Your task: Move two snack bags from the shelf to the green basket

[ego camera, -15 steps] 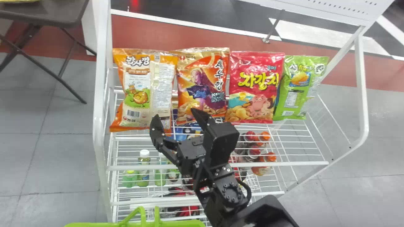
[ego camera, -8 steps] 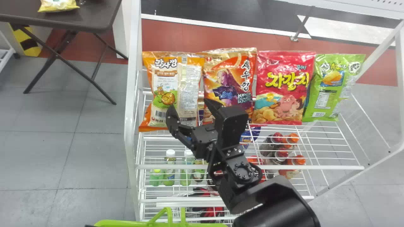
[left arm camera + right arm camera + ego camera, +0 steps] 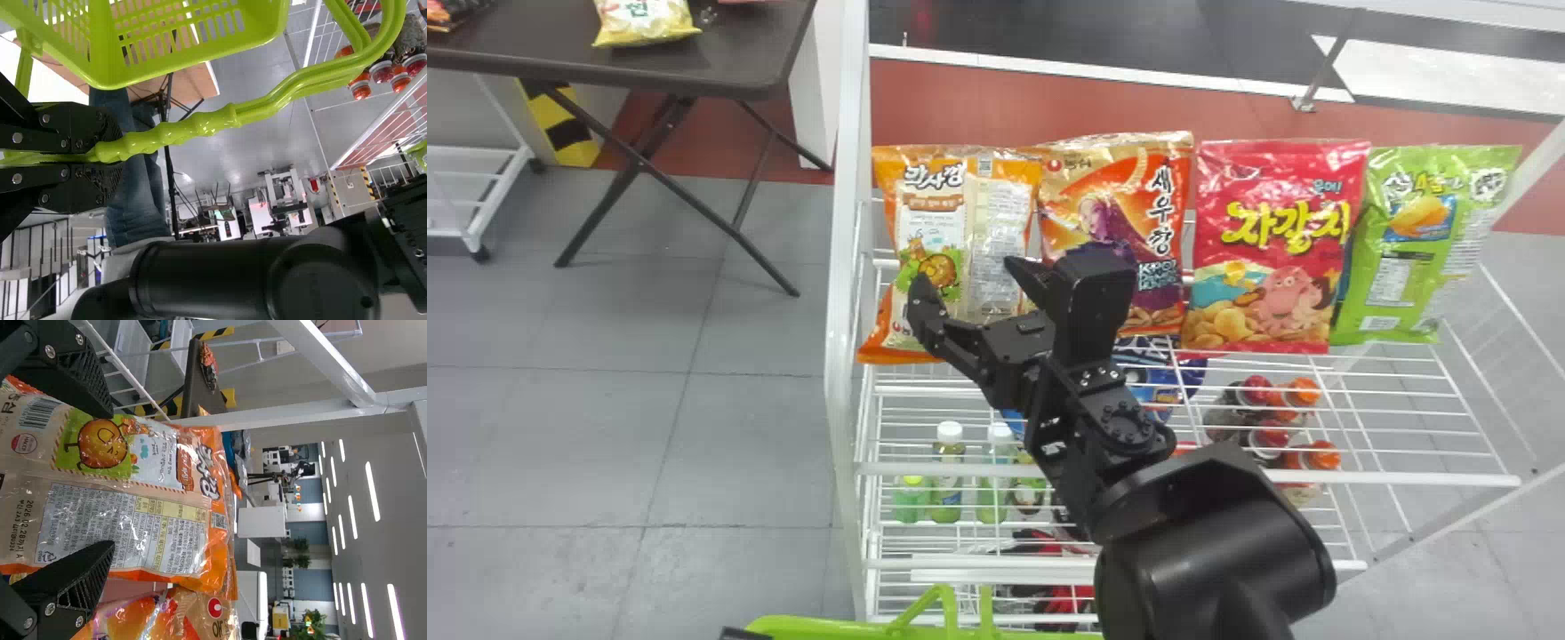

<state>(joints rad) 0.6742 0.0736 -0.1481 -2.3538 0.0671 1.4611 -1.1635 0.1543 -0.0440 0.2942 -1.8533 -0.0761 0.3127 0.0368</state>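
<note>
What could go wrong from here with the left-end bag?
The open right gripper might catch the next bag close beside the left-end bag. The white post on its other side could snag it. The left gripper holds the basket by its handle, so it may swing when loaded.

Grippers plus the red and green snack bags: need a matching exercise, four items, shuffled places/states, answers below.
Items
1. Red bag
2. Left gripper
3. Green bag
4. Right gripper

Places/states
A. Far right of the bag row
B. Jaws open in front of the leftmost bag
C. Directly left of the green bag
D. Jaws closed on the handle of the green basket

Pairs: 1-C, 2-D, 3-A, 4-B
</note>
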